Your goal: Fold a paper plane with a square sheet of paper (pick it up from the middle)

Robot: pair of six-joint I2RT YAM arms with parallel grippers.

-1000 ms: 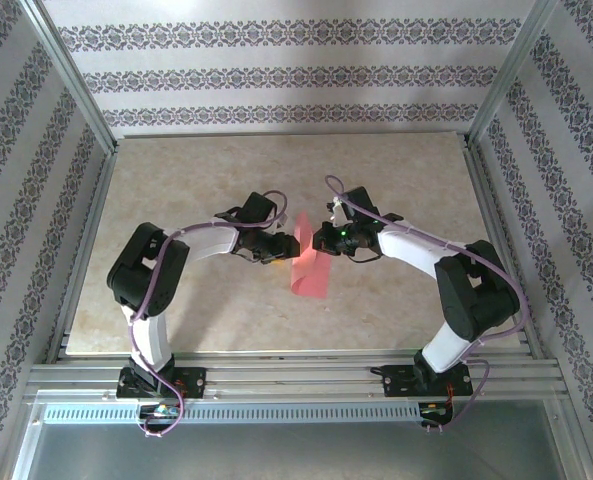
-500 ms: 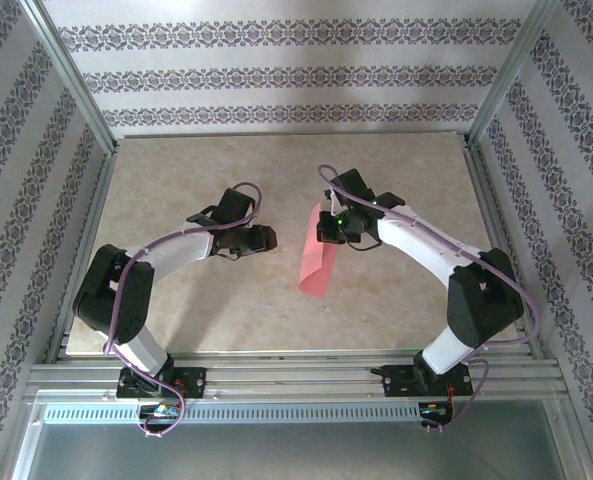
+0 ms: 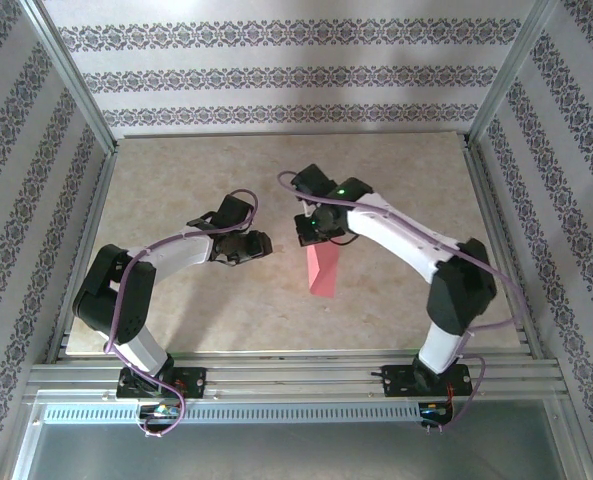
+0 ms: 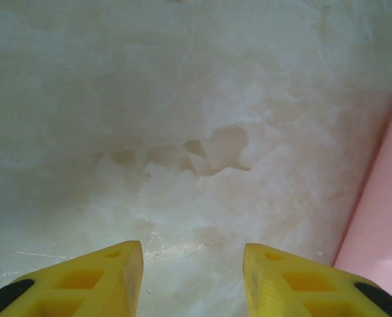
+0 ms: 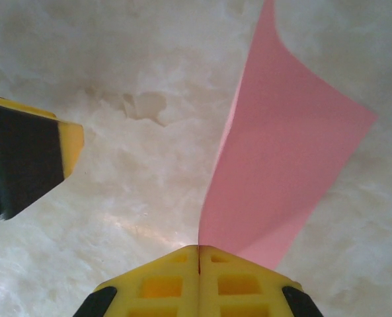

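Note:
My right gripper (image 3: 310, 229) is shut on the top edge of the square sheet of paper (image 3: 324, 272), a thin pink-red sheet that hangs from it over the table as a narrow strip. In the right wrist view the yellow jaws (image 5: 199, 255) meet with the paper (image 5: 281, 165) pinched between them, and the sheet curves away to a pointed corner. My left gripper (image 3: 262, 246) stands open a short way left of the paper, holding nothing. Its fingertips (image 4: 190, 264) frame bare table, with the pink sheet (image 4: 381, 224) just past the right finger. The paper plane is out of view.
The beige marbled table (image 3: 176, 170) is fenced by aluminium rails (image 3: 296, 372) at the near edge and patterned walls on three sides. One finger of the left gripper (image 5: 24, 158) sits at the left of the right wrist view.
The left gripper drew back to the left, away from the paper, and its jaws narrowed a little. The right gripper lifted the hanging sheet higher and a bit farther from the bases.

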